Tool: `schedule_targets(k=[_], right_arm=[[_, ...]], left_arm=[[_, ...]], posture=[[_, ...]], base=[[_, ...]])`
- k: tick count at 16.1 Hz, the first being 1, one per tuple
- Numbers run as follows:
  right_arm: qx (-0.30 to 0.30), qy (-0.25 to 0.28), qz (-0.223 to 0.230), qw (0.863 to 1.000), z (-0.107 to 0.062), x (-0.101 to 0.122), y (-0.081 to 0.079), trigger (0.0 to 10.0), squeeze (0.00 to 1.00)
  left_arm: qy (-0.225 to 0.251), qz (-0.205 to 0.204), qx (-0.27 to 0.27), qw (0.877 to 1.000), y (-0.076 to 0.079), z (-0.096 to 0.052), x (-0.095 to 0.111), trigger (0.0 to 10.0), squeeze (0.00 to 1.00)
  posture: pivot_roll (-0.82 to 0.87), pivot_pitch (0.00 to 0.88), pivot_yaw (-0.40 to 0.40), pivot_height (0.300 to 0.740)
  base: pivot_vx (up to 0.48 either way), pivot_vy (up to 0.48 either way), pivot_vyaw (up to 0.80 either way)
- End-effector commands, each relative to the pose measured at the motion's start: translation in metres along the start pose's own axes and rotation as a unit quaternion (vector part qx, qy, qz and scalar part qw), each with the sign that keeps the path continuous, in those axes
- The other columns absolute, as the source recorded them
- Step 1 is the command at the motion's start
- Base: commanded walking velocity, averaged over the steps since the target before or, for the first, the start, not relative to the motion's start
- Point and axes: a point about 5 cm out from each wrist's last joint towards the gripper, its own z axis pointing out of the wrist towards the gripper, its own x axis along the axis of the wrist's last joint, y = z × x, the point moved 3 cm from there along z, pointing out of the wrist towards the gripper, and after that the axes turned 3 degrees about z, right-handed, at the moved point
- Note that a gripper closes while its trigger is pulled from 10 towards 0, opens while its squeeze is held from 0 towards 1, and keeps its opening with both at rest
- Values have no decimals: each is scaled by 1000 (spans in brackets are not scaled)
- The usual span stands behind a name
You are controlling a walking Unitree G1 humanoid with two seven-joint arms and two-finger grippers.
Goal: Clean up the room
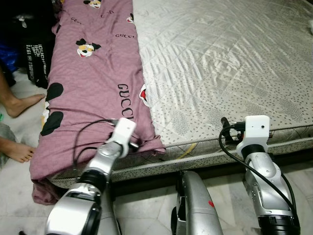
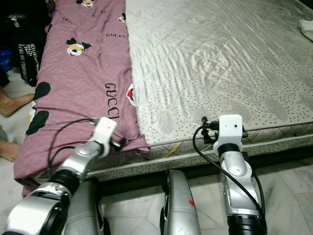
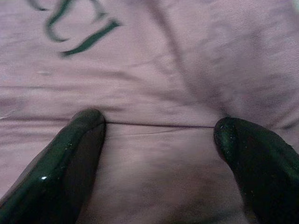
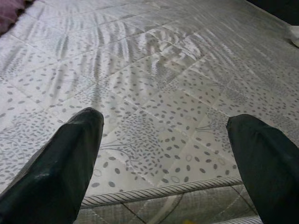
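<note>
Bed: we stand at the foot of a mattress (image 1: 230, 63) with a pale quilted cover, printed with small grey leaf shapes toward its near edge and finished with a corded rim.
Sheet: a mauve sheet (image 1: 93, 83) lies along the robot's left side of the mattress, its near end bunched at the corner and spilling over the edge toward the floor.
Left gripper: our left gripper (image 3: 159, 135) is at the near corner of the mauve sheet; its two black fingers (image 3: 70, 154) are spread wide with the tips pressed on the cloth, and a taut crease runs between them. Nothing is clamped.
Right gripper: our right gripper (image 4: 163, 149) hangs just over the near edge of the bare mattress, fingers spread wide, holding nothing.
Around us: a person's bare feet (image 1: 22, 104) rest on the pale tiled floor (image 1: 19, 196) beside the bed, close to the hanging sheet. A dark bag (image 1: 36, 56) with white lettering stands behind them. A small white object (image 2: 306, 27) lies at the far right of the mattress; we cannot tell what it is.
In the way: black cables loop from both wrists, the left one over the sheet corner.
Writing: the sheet reads "GUCCI" several times in dark letters, among cartoon mouse heads. The bag's lettering is too small for us to read.
</note>
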Motion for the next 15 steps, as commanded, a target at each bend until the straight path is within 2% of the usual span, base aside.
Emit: schedule_targets(k=[1,2,3,5,6,8,9,10,11,12,14,15], right_arm=[[0,1,2,1000,2,0,-3,10000,0],[0,2,2,1000,3,1,-3,10000,0],[0,2,3,1000,3,1,-3,10000,0],[-3,2,5,1000,3,-1,-3,10000,0],[-4,4,7,1000,3,0,-4,10000,0],[-5,8,10,1000,5,1,-7,10000,0],[-6,12,14,1000,6,3,-8,10000,0],[-7,20,18,1000,8,7,-10,10000,0],[-5,26,19,999,10,10,-12,10000,0],[-2,34,24,999,13,14,-16,10000,0],[5,41,28,999,18,18,-21,10000,0],[11,45,36,998,20,20,-24,10000,0]], left_arm=[[-18,51,-46,997,19,2,-6,10000,0],[-16,78,-57,995,25,3,-5,10000,0],[-8,76,-55,996,25,3,-2,10000,0],[27,97,-39,994,21,3,11,10000,0],[71,130,-10,989,13,2,28,10000,0],[136,153,19,979,7,-3,54,10000,0],[168,165,35,971,5,-7,66,10000,0],[240,180,69,952,-1,-20,90,10000,0],[271,182,81,942,-3,-28,100,10000,0],[320,176,89,927,-5,-41,115,10000,0],[375,157,122,905,-11,-62,131,10000,0],[388,125,140,902,-19,-72,133,10000,0]], posture=[[-67,69,10,552],[-67,69,10,552],[-66,69,13,552],[-62,69,18,552],[-61,69,19,552],[-55,68,19,552],[-50,64,19,552],[-47,59,19,552],[-44,55,18,552],[-41,46,16,552],[-29,27,15,552],[-19,14,18,552]], base=[[0,0,0],[0,0,0],[0,0,0],[0,0,0],[0,0,0],[0,0,0],[0,0,0],[0,0,0],[0,0,0],[0,0,0],[0,0,0],[0,0,0]])
